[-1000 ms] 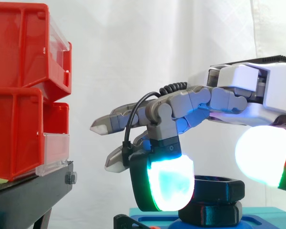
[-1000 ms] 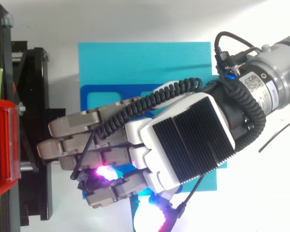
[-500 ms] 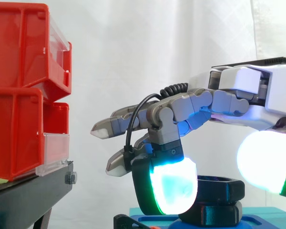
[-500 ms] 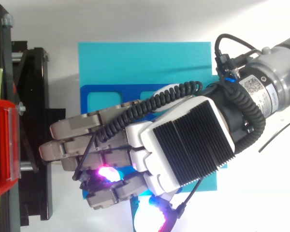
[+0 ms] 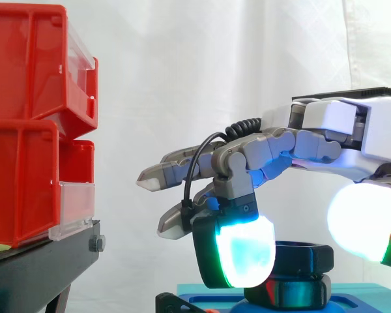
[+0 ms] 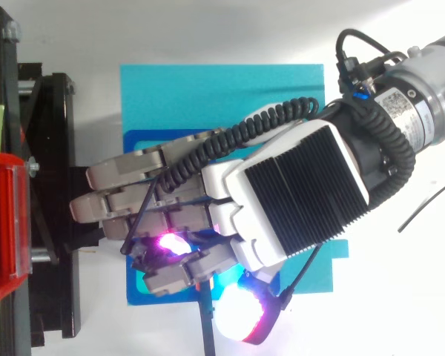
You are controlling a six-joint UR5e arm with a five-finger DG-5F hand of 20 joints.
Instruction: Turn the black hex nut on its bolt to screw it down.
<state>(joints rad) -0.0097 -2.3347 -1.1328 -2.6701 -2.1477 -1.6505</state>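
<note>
I see the hand (image 5: 342, 127) reaching in from the right, low over the black hex nut (image 5: 305, 258). The nut sits above a second black piece on a blue plate (image 6: 208, 93), which lies on a teal board. From above, the hand covers the nut completely. I cannot tell whether the hand grips the nut or only sits close against it. To the left, red bins (image 5: 23, 130) stand stacked on a black stand (image 5: 32, 270), well apart from the nut.
</note>
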